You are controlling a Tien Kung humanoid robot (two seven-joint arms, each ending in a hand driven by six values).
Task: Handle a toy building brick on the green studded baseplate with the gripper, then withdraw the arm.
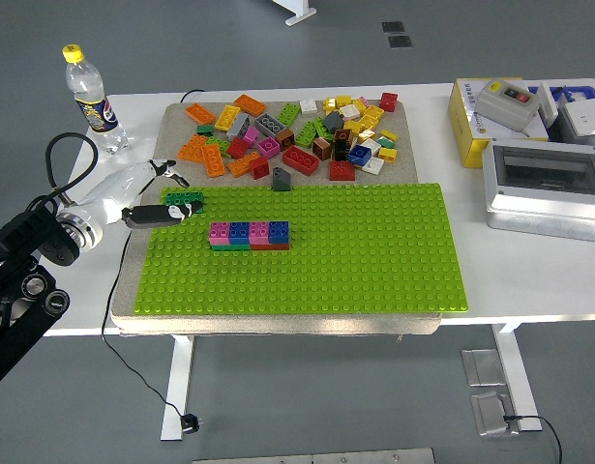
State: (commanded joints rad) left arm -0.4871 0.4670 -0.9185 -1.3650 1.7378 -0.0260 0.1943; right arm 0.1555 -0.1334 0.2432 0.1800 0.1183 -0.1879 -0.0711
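Your left robot hand [154, 196] sits at the left edge of the bright green studded plastic baseplate [374, 251], its white palm turned toward the plate and its dark fingers [150, 215] stretched out loosely, gripping nothing. Just beyond the fingertips, at the plate's far-left corner region, you can see a small dark green toy brick [184, 200] resting on the studs; whether the fingertips touch it is hard to tell. A little further right of the robot hand and slightly nearer to you stands a short row of bricks pressed onto the plate: pink, blue, pink and dark blue on top of a green and red lower layer [249, 235]. Ahead of the robot hand, past the plate's far edge, a loose heap of mixed orange, yellow, red, grey and green bricks [297, 135] lies on the beige mat [171, 126], with one dark grey sloped brick [281, 178] apart from the heap, close to the plate's far edge. Beyond the robot hand to the left, a clear plastic bottle with a yellow cap [90, 97] stands upright on the white table [529, 271]. Far across to the right sit a grey plastic enclosure with a clear lid [544, 186] and a yellow box [481, 121].
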